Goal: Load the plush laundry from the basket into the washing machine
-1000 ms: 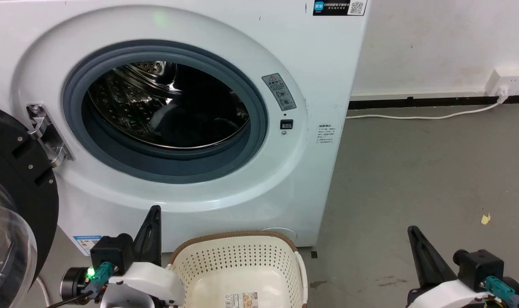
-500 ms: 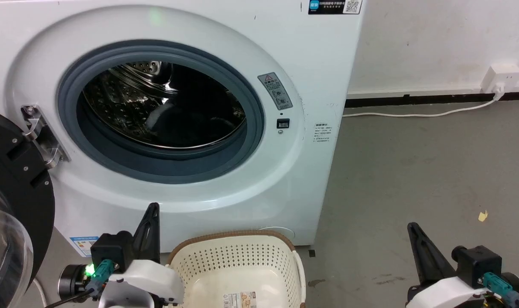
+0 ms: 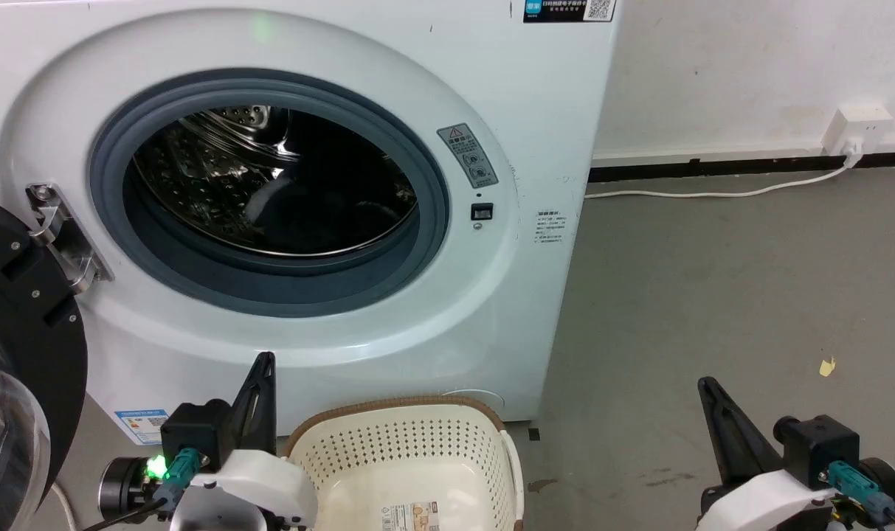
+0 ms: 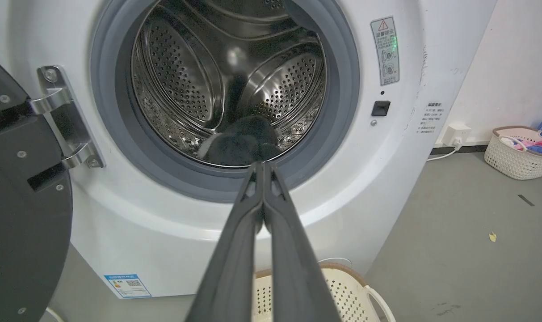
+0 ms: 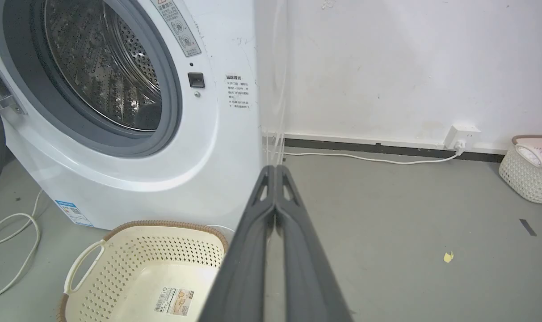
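The plush laundry (image 4: 244,143) lies inside the washing machine (image 3: 491,310) drum (image 3: 196,177). The left end effector (image 4: 262,166) and right end effector (image 5: 275,169) are each pinched closed, holding nothing. A red-triangle warning sticker (image 3: 468,155) flanks the door ring (image 3: 436,214). The basket (image 3: 403,435) bottom's paper label (image 3: 410,515) is too small to read.

Head camera looked down at the washing machine (image 3: 344,346) front and the basket (image 3: 403,442). Left wrist camera faced the drum (image 4: 186,89) closer in; right wrist camera looked from its right. All shared both.
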